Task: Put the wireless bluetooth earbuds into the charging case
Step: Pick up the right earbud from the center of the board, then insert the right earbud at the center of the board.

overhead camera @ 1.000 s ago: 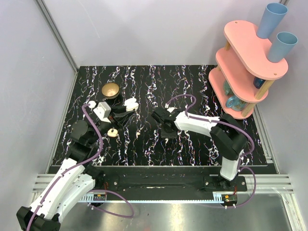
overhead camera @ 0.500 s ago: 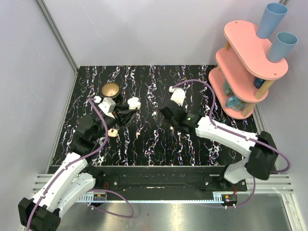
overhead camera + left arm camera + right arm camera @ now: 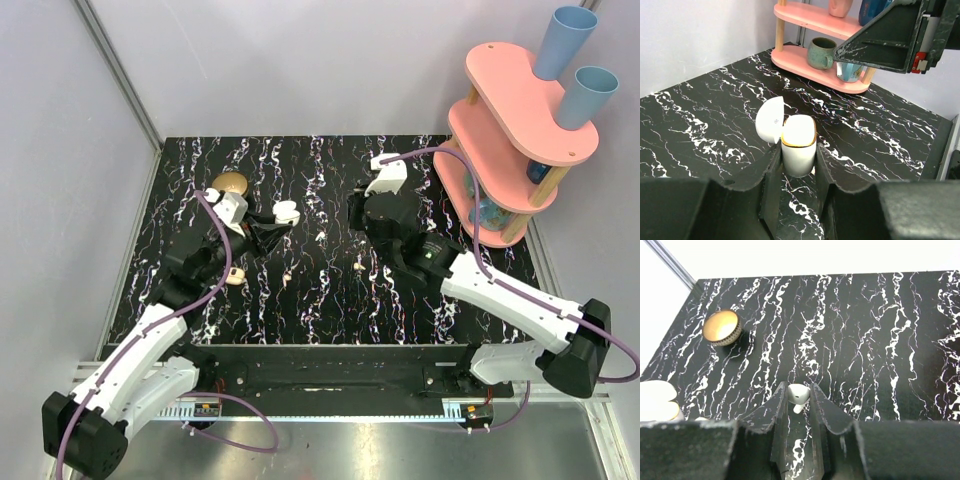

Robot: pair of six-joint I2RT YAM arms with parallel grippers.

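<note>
The charging case point(image 3: 798, 146) is white with a gold rim. It stands upright with its lid point(image 3: 770, 120) swung open to the left. My left gripper point(image 3: 797, 165) is shut on the sides of the case point(image 3: 286, 212), at the table's left middle in the top view. One white earbud point(image 3: 799, 394) is pinched between the fingertips of my right gripper point(image 3: 799, 396), held above the marble table. In the top view the right gripper point(image 3: 354, 212) hangs right of the case with a gap between them, and its earbud is hidden there. A small cream piece point(image 3: 236, 277) lies near the left arm.
A brass bowl point(image 3: 721, 327) sits at the far left, partly behind my left arm point(image 3: 205, 255) in the top view. A pink tiered shelf point(image 3: 520, 130) with blue cups and a mug stands at the far right. Small white specks dot the black marble table point(image 3: 330, 300).
My right arm has lifted off the table with the earbud and swung towards the far side. My left gripper has carried the case a little right and further away.
</note>
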